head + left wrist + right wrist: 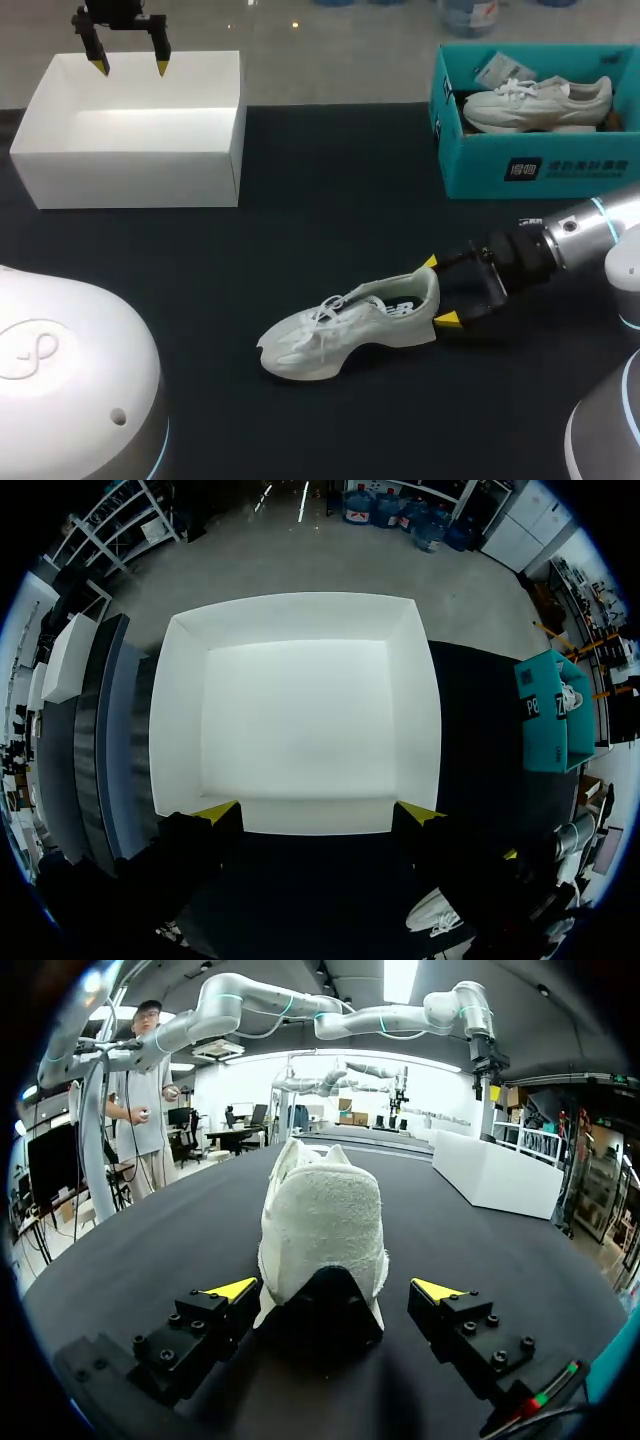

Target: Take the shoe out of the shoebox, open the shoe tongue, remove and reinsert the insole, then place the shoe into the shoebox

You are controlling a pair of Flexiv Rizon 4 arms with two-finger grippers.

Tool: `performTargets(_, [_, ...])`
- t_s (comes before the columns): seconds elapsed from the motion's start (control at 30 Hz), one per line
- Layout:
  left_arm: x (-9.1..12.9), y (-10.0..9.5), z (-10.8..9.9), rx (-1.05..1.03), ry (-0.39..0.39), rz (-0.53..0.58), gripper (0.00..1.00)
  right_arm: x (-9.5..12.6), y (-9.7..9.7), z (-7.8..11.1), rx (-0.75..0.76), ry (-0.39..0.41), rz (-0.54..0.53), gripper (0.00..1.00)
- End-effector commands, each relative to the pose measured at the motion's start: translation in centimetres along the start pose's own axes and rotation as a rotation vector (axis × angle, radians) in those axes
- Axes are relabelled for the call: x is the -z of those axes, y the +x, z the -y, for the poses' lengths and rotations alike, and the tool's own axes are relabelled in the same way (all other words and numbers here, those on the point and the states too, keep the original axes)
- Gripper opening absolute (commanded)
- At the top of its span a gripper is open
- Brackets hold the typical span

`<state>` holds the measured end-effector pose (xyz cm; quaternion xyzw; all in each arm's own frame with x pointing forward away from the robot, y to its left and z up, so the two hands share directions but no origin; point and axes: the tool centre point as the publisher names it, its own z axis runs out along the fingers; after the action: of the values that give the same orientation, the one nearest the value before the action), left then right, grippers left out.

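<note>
A white sneaker [345, 330] stands upright on the black table, toe to the left, heel to the right. My right gripper [439, 292] is open, one yellow tip on each side of the heel, and neither finger touches it. In the right wrist view the sneaker's heel [322, 1235] sits between and just ahead of the spread fingers of the right gripper [338, 1289]. My left gripper [131, 66] hangs open above the empty white shoebox [135, 130] at the back left. The left wrist view looks straight down into that white shoebox [295, 710], with the left gripper [318, 813] over its near wall.
A teal shoebox [535, 160] at the back right holds a second white sneaker [535, 102] and a paper tag. Black tabletop lies between the two boxes and in front of the shoe. The arms' white bases fill the lower corners of the head view.
</note>
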<state>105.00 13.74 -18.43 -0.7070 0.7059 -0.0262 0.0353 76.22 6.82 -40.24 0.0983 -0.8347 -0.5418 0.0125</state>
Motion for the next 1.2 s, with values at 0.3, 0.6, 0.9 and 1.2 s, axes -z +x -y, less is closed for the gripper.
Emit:
performTargets(0.3, [0.0, -0.1, 0.0, -0.001, 0.000, 0.000, 1.00, -2.0, 0.1, -0.3, 0.007, -0.020, -0.061, 1.00])
performTargets(0.6, [0.0, -0.1, 0.0, -0.001, 0.000, 0.000, 1.00, -3.1, 0.5, 0.3, -0.014, -0.030, -0.073, 1.00])
performTargets(0.9, [0.0, -0.1, 0.0, -0.001, 0.000, 0.000, 1.00, -4.1, 0.5, 0.5, -0.026, -0.034, -0.067, 1.00])
performTargets(1.2, [0.0, -0.1, 0.0, -0.001, 0.000, 0.000, 1.00, -3.5, 1.8, 0.7, -0.076, -0.026, 0.057, 0.00])
